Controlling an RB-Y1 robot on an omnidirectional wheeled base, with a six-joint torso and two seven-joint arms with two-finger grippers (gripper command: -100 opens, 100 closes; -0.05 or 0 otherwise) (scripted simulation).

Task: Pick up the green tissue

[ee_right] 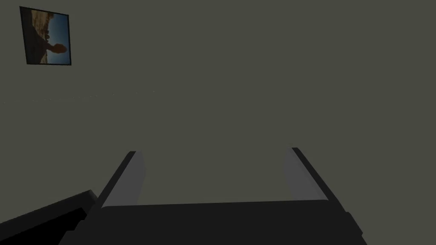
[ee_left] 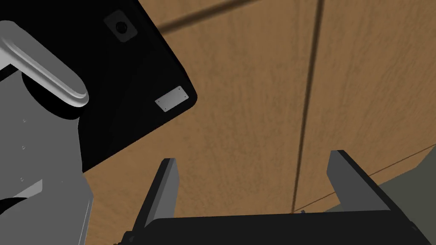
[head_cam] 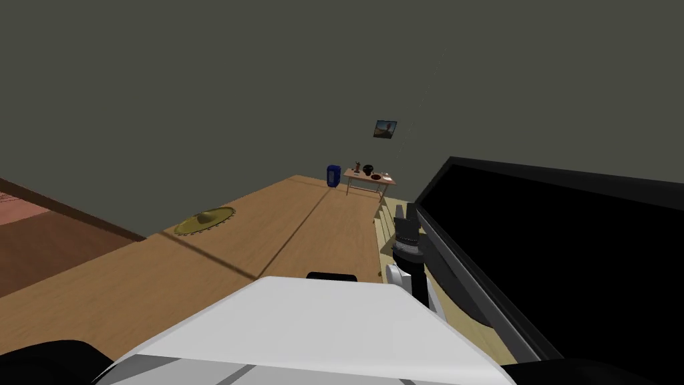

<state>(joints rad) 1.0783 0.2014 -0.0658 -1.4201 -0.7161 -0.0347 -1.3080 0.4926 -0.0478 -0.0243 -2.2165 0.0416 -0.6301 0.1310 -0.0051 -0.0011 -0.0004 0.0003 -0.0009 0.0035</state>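
Left gripper (ee_left: 253, 157): fingers released and spread, nothing between them, above the wooden floor (ee_left: 255, 85). Right gripper (ee_right: 213, 151): fingers released, empty, raised at 1 o'clock beside a black panel (head_cam: 568, 254). A small table (head_cam: 369, 179) carrying small dark items stands far off at 12 o'clock. Green tissue: position cannot be told.

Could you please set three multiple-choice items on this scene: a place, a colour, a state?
1. The blue container, relative to the small table: A on it; B beside it; C under it.
2. The round thing on the floor: A red; B white; C yellow-green.
3. The left gripper has its fingers: A open, empty; B shut on a cloth; C shut, empty.
Answers: B, it stands on the floor by the table's legs; C, the head view shows it olive-yellow; A, they stand wide apart over the wood floor.
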